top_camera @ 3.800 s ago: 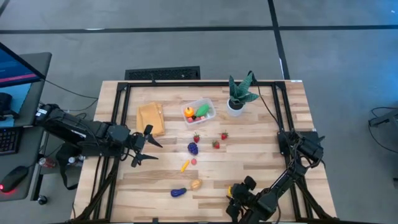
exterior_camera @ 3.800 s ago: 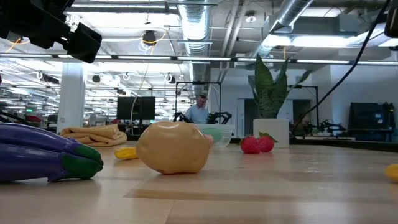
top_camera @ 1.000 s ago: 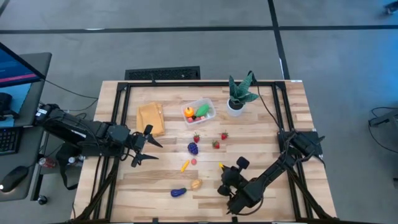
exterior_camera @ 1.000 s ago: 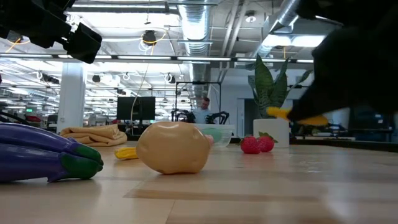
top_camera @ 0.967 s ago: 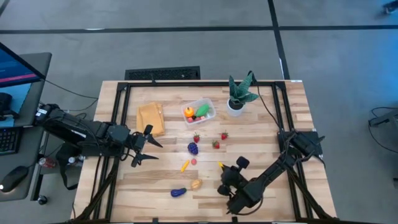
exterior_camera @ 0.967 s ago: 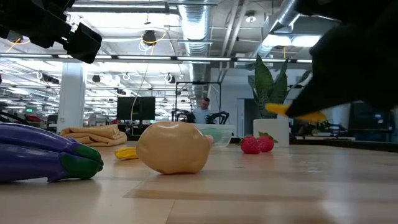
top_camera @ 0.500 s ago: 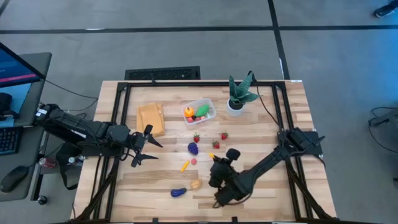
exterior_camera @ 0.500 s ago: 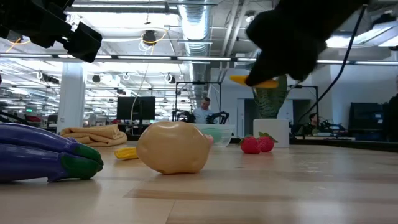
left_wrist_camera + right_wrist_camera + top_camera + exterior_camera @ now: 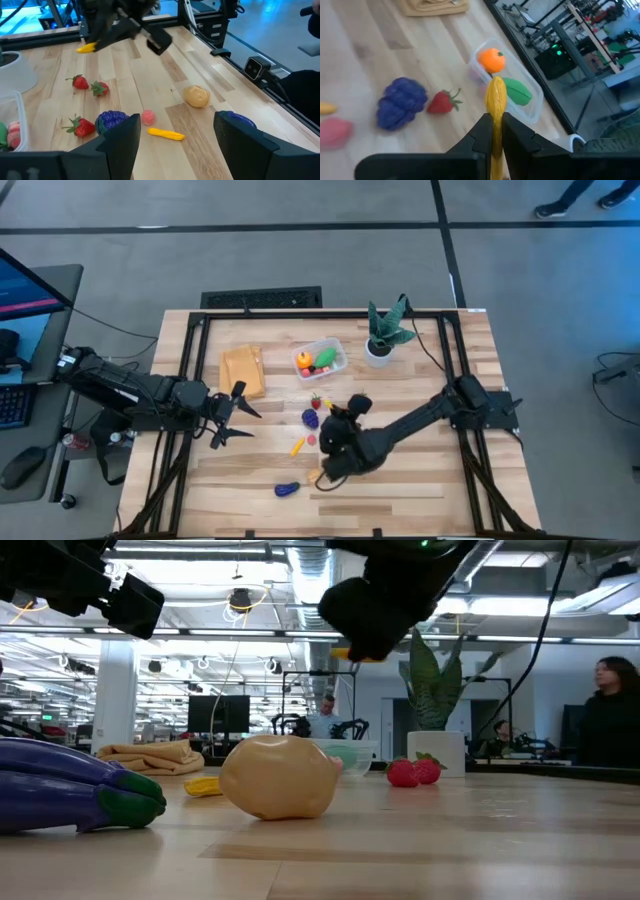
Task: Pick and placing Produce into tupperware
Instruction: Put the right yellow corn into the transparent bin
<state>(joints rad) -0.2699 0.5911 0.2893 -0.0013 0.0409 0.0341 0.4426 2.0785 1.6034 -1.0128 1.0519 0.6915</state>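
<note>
The right claw (image 9: pixel 495 131), clamped on a yellow piece (image 9: pixel 495 97) above mid-bench, has the tub (image 9: pixel 322 360) straight ahead toward the far edge, piece's long axis pointing at it; the left claw (image 9: pixel 238 415), open, waits near the left edge.

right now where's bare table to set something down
Bare wood lies in the near right corner of the table, in front of the right arm, and in the near left corner below the left hand. It is crowded mid-table, from the tupperware past the grapes to the eggplant.
</note>
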